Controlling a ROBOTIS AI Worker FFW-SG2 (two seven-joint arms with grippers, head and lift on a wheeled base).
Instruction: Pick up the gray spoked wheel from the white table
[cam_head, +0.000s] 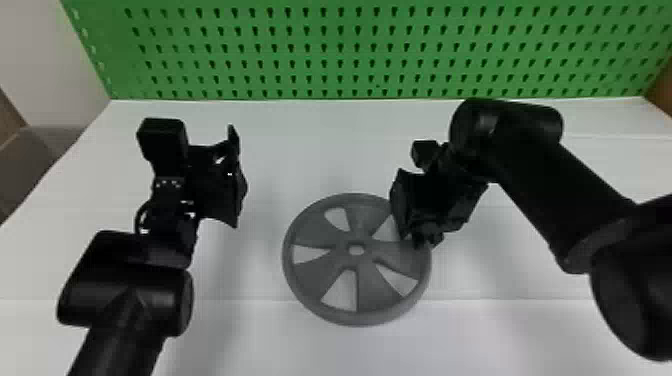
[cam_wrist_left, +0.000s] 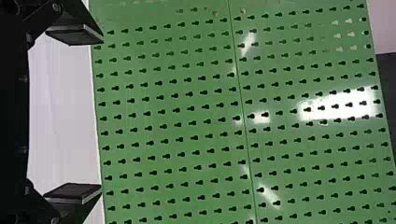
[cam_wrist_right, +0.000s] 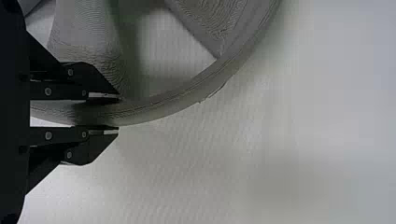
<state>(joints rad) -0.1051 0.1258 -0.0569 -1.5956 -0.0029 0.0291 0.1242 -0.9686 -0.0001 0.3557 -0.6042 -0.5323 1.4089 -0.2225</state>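
Observation:
The gray spoked wheel lies face up on the white table, near the middle of the head view. My right gripper is at the wheel's right side. In the right wrist view, this gripper is shut on the wheel's rim, one finger inside the rim over a spoke and the other outside the rim. My left gripper stands above the table, left of the wheel and apart from it. Its fingers are wide apart with nothing between them, as the left wrist view shows of the gripper.
A green perforated board stands along the table's back edge. The right forearm spans the table's right part. Between the left gripper and the wheel lies a strip of bare table.

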